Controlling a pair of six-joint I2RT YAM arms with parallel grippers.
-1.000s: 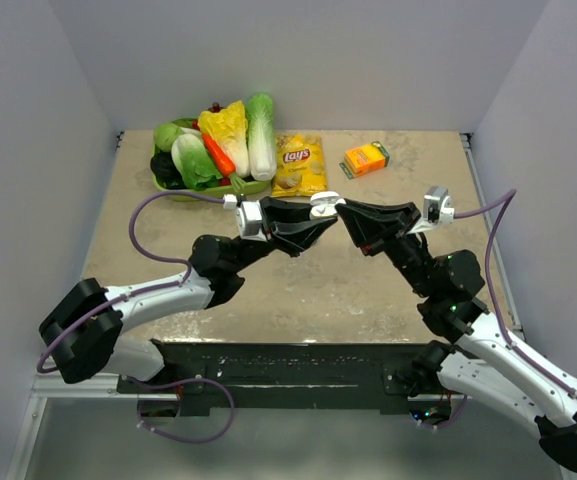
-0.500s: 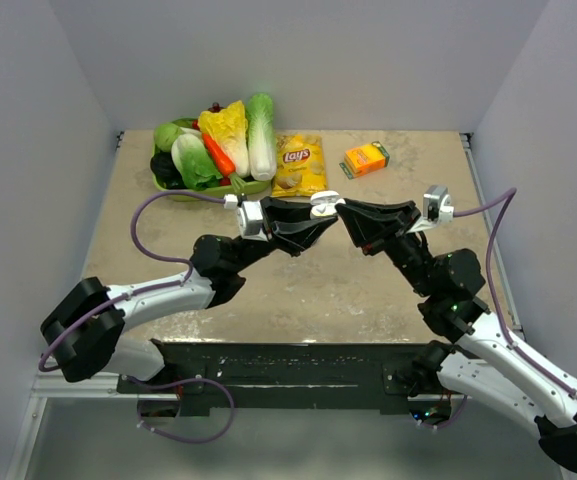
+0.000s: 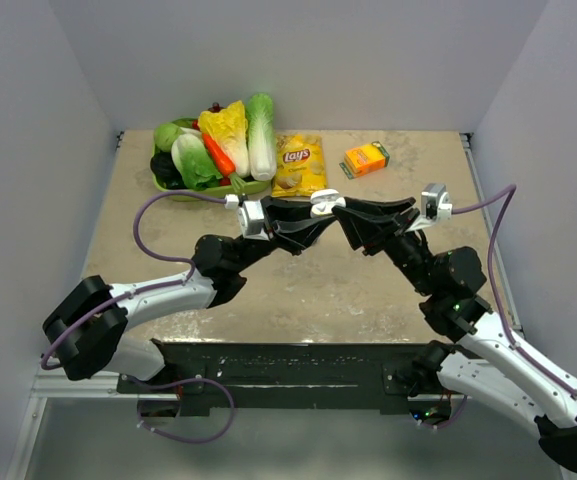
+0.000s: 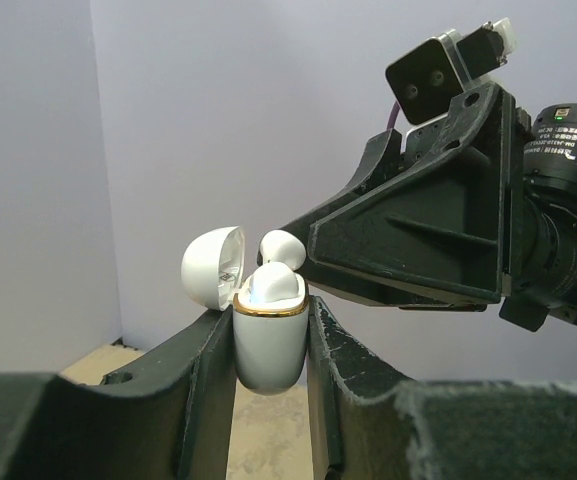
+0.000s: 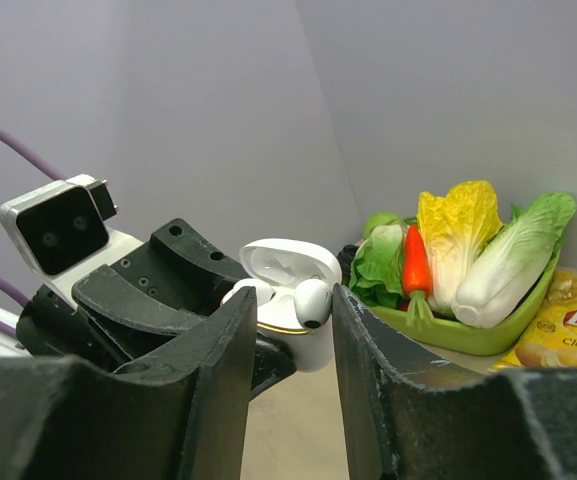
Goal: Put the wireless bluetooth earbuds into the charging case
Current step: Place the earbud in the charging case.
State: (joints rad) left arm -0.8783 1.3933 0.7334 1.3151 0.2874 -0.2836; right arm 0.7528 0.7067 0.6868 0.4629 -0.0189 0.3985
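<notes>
My left gripper is shut on the white charging case, holding it upright above the table with its lid swung open. One white earbud sits in the case. The second earbud stands tilted at the case's rim, between the fingers of my right gripper. Those jaws stand apart: the bud lies close to the right finger, with a gap to the left one. In the top view the two grippers meet tip to tip at the case over the table's middle.
A green tray of vegetables stands at the back left. Beside it lie a yellow chips bag and a small orange box. Grey walls close in the table on three sides.
The right gripper's jaws have spread wider around the second earbud. Both arms and the case have stayed almost where they were.
</notes>
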